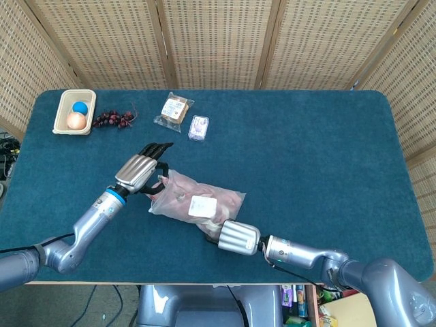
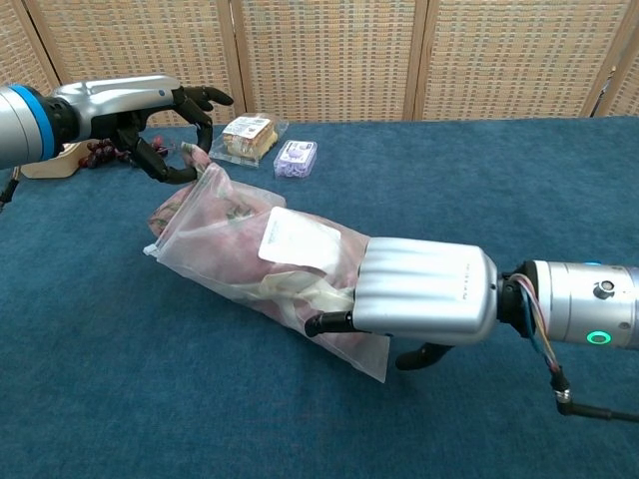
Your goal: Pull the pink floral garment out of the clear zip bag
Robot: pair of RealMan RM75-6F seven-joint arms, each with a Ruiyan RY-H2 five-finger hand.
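Both arms are smooth silver-grey tubes, and the left hand (image 2: 150, 110) has a ribbed silver back with black fingers (image 2: 205, 97) and a bright blue wrist band. The right hand (image 2: 424, 289) shows the same ribbed silver shell, thin wires at its wrist and a small green light on the cuff.

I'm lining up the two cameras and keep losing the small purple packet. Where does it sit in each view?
Head view: the purple packet lies on the table's far side, left of centre.
Chest view: the purple packet sits at the upper middle, beyond the clear bag.
Shared landmark: the wrapped sandwich lies just left of it in both.
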